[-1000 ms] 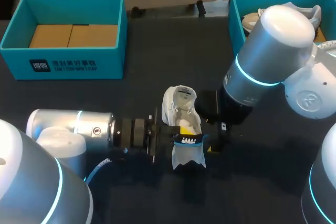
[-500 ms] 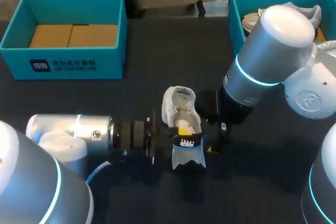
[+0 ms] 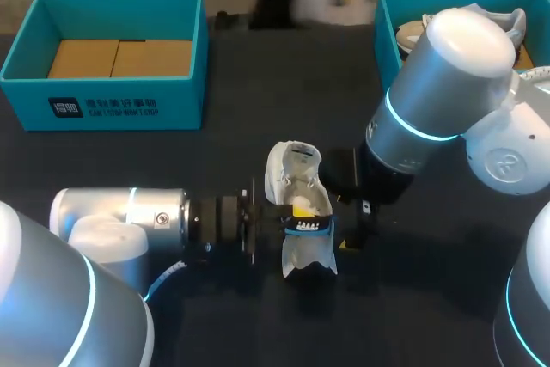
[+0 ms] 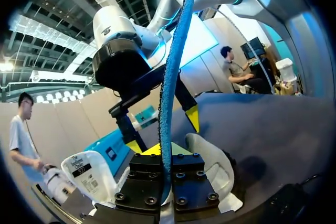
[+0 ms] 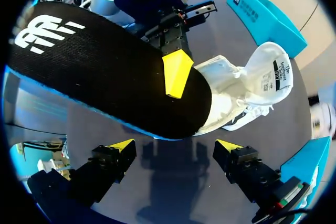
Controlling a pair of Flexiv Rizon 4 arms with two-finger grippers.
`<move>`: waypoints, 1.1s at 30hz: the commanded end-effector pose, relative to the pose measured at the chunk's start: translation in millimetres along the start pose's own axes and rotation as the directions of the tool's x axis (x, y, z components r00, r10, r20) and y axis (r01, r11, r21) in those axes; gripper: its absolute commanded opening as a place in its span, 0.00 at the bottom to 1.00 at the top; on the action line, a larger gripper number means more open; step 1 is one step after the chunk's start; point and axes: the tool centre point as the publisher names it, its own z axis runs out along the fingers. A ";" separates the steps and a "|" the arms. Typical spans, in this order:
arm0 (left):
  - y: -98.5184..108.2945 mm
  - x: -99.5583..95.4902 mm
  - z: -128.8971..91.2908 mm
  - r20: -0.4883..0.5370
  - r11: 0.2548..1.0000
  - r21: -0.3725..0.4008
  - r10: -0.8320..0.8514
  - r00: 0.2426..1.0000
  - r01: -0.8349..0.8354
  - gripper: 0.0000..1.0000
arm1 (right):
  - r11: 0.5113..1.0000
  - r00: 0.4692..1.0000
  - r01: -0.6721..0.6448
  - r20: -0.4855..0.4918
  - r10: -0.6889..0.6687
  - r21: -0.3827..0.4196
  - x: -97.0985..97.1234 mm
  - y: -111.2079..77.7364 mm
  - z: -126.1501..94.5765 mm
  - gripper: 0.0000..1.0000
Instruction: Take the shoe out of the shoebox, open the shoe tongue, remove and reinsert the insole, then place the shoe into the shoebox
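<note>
A white shoe (image 3: 301, 186) lies in the middle of the dark table, its tongue (image 3: 298, 154) pulled open and pointing away from me. My left gripper (image 3: 296, 217) comes in from the left and is shut on the insole (image 3: 309, 227), black on top and blue underneath, held on edge over the shoe's opening. In the left wrist view the insole (image 4: 170, 93) stands edge-on between the fingers. In the right wrist view the insole (image 5: 105, 72) fills the space ahead of my right gripper (image 5: 173, 150), which is open beside the shoe (image 5: 247, 87) and touches nothing.
A teal shoebox (image 3: 112, 100) with cardboard inside stands at the back left. Another teal box (image 3: 385, 23) at the back right holds a second white shoe (image 3: 412, 33). My right arm's big elbow (image 3: 447, 83) hangs over the right half of the table.
</note>
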 end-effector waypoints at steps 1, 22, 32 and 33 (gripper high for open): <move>6.0 -0.6 4.2 0.004 1.000 -0.016 0.007 1.000 -0.006 0.00 | 1.000 1.000 -0.001 0.002 0.001 0.003 0.7 1.0 1.4 1.00; 33.6 -1.2 -3.7 0.006 0.989 -0.143 0.027 1.000 -0.026 0.00 | 1.000 1.000 -0.001 0.002 0.001 0.003 0.7 1.0 1.4 1.00; 16.3 0.1 -5.3 0.011 0.993 -0.117 0.027 1.000 -0.026 0.23 | 1.000 1.000 -0.001 0.002 0.001 0.003 0.7 1.0 1.4 1.00; 14.3 0.2 -5.2 0.011 0.993 -0.116 0.030 0.999 -0.028 0.27 | 1.000 1.000 -0.001 0.002 0.001 0.003 0.7 1.0 1.4 1.00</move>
